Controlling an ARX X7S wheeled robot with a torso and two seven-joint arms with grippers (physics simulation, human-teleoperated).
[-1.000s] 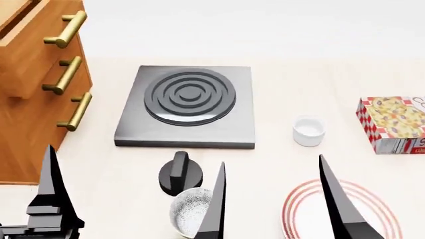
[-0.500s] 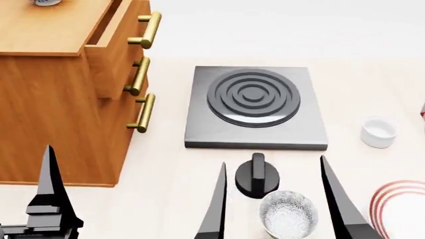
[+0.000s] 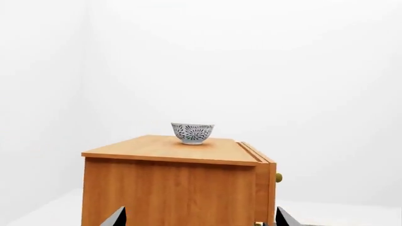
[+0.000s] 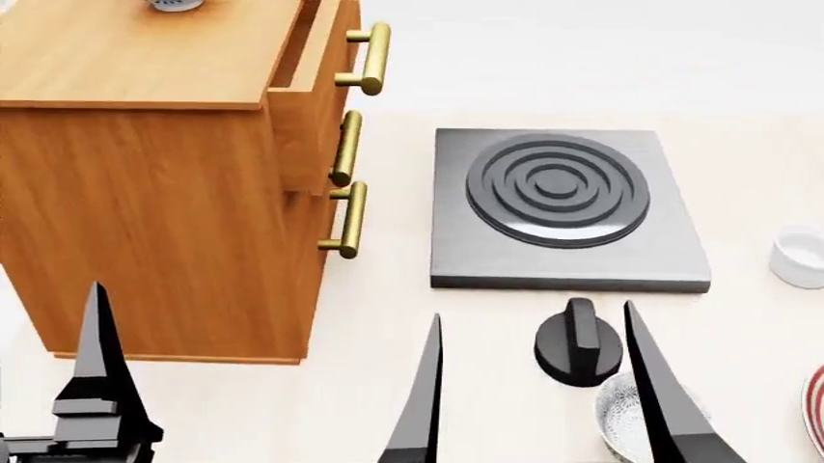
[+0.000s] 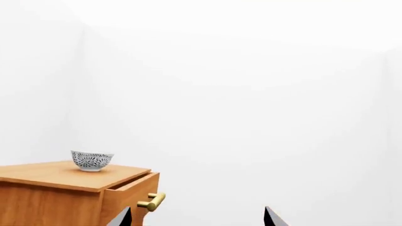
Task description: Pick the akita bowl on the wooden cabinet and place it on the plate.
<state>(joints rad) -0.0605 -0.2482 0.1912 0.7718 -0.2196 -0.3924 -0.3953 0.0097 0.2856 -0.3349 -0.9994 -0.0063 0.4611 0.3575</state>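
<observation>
1. A large wooden cabinet (image 4: 154, 193) of orange-brown grain stands on a pale counter (image 4: 373, 386), at the left of the head view. Three brass bar handles (image 4: 350, 145) run down its drawer fronts, and the top drawer is pulled slightly out.
2. The akita bowl (image 3: 192, 133) sits upright on the cabinet top, toward the far side, well away from both arms. It shows plainly in both wrist views (image 5: 92, 160); in the head view only its lower edge (image 4: 174, 5) is visible at the top border.
3. Right of the cabinet lies a grey stove plate with a dark ringed burner (image 4: 558, 203), and a black knob (image 4: 578, 341) sits just in front of it.
4. A second speckled bowl (image 4: 624, 420) rests on the counter beside the knob, partly hidden behind a finger of the right gripper (image 4: 541, 424).
5. The plate (image 4: 815, 405) shows only as a red-ringed sliver at the right edge. A white cup (image 4: 801, 257) stands beyond it.
6. The right gripper's fingers are spread wide, holding nothing. The left gripper (image 3: 197, 219) is also spread and empty.
</observation>
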